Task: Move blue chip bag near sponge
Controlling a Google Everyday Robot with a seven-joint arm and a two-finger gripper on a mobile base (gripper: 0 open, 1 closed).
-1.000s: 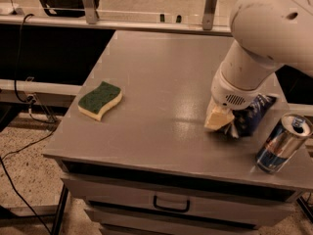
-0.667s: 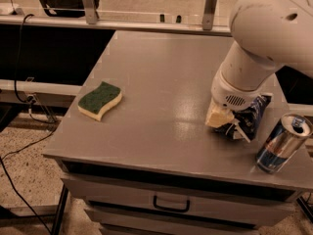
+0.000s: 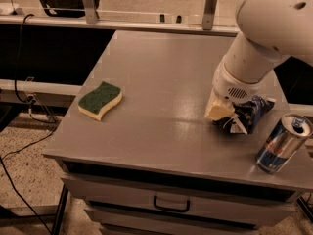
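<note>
The gripper (image 3: 228, 114) is down at the blue chip bag (image 3: 252, 110); whether it holds the bag cannot be told. Slippery foil could slide free before reaching the sponge (image 3: 100, 100).

Dim warm light; faint sheen on table (image 3: 161, 72) just left of gripper (image 3: 225, 115), low at right; glare on can (image 3: 283, 143); deep shadow beneath tabletop.

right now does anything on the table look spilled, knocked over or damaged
Nothing spilled or toppled. The blue chip bag is crumpled, at the right side of the table with the gripper down on it. The drink can stands close to the front right corner; the sponge lies flat at left.
</note>
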